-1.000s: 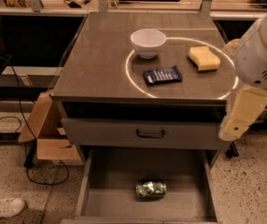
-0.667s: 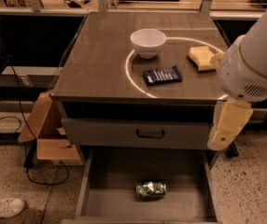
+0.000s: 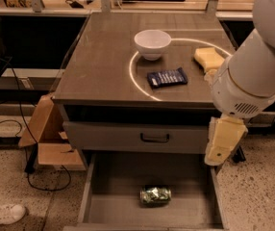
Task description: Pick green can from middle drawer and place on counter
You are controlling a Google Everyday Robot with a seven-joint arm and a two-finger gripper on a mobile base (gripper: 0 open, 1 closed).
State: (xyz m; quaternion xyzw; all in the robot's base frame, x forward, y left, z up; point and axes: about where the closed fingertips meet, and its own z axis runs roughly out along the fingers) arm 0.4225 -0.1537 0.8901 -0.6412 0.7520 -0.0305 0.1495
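The shiny green can [image 3: 155, 195] lies on its side, centred on the open middle drawer's [image 3: 111, 211] floor, below the counter [image 3: 104, 66]; the gripper [image 3: 217, 155] hangs over that drawer's right wall.

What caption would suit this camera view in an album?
The gripper hangs beside the open middle drawer, where the green can lies on its side.
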